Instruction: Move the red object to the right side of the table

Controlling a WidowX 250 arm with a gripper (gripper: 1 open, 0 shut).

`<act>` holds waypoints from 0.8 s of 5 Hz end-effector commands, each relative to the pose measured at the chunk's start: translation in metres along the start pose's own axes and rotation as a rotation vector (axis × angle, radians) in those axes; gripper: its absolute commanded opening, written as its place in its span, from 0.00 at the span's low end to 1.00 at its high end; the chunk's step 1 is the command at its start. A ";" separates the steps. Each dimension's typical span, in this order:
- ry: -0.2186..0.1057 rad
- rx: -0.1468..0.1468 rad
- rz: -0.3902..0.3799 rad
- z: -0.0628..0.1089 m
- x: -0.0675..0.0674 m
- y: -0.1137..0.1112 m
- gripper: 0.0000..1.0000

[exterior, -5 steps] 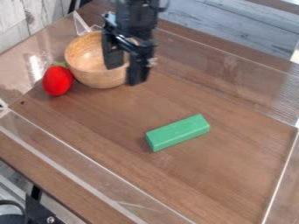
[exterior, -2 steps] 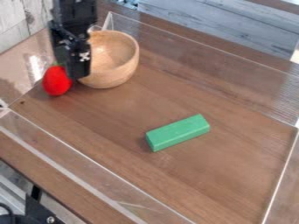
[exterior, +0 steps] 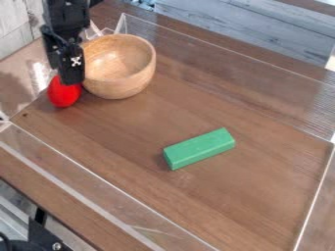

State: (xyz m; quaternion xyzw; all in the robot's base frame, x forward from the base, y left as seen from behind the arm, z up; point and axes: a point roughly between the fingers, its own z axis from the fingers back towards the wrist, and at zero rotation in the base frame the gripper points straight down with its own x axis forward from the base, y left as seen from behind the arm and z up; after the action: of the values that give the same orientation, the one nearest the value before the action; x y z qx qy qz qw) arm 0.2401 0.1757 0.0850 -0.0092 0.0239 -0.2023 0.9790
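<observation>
The red object (exterior: 63, 94) is a small rounded toy lying at the left side of the dark wood table (exterior: 197, 206), just left of the wooden bowl. My gripper (exterior: 62, 71) hangs straight down right above it, its black fingers (exterior: 76, 69) spread open with nothing between them. The fingers cover the toy's top; only its lower half shows. Whether the fingertips touch the toy is not clear.
A wooden bowl (exterior: 116, 66) stands right beside the gripper on its right. A green rectangular block (exterior: 199, 148) lies mid-table toward the right. Clear plastic walls (exterior: 78, 176) edge the tabletop on all sides.
The gripper has travelled left from over the bowl to above the red object. It stayed open. The bowl, block and toy have not moved.
</observation>
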 end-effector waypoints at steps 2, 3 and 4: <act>-0.037 0.029 -0.018 -0.001 0.007 0.028 1.00; -0.041 0.004 -0.011 -0.008 0.008 0.034 1.00; -0.046 -0.020 0.004 -0.011 0.007 0.038 0.00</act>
State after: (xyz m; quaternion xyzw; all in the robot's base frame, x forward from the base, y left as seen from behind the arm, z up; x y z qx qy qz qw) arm 0.2545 0.1997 0.0574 -0.0438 0.0215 -0.2038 0.9778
